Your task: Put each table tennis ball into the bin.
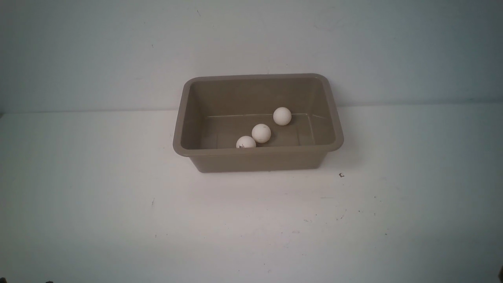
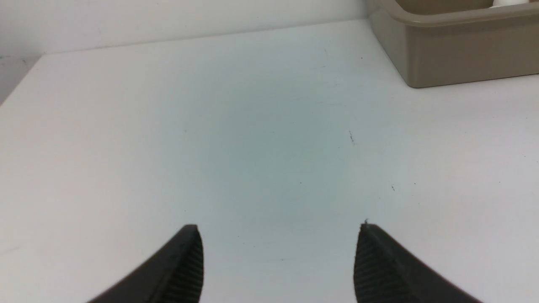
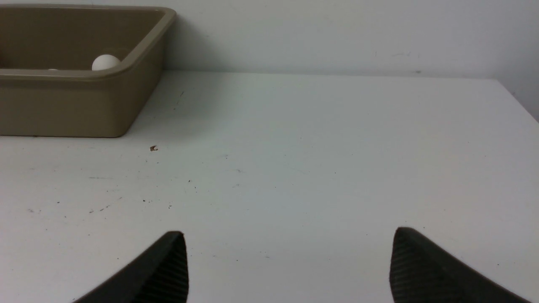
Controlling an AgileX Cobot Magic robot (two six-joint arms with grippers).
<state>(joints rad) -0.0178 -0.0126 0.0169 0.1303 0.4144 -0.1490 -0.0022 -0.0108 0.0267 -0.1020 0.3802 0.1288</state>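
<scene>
The tan-brown bin stands on the white table near the back wall. Three off-white table tennis balls lie on its floor: one near the back, one in the middle, one against the near wall, partly hidden by the rim. My left gripper is open over bare table, the bin well away from it. My right gripper is open too, nothing between its fingers; a corner of the bin and one ball show far off. Only the grippers' fingertips peek into the front view's lower corners.
The white table carries small dark specks and a tiny brown crumb to the right of the bin's front. A pale wall rises right behind the bin. The table's edges show in both wrist views.
</scene>
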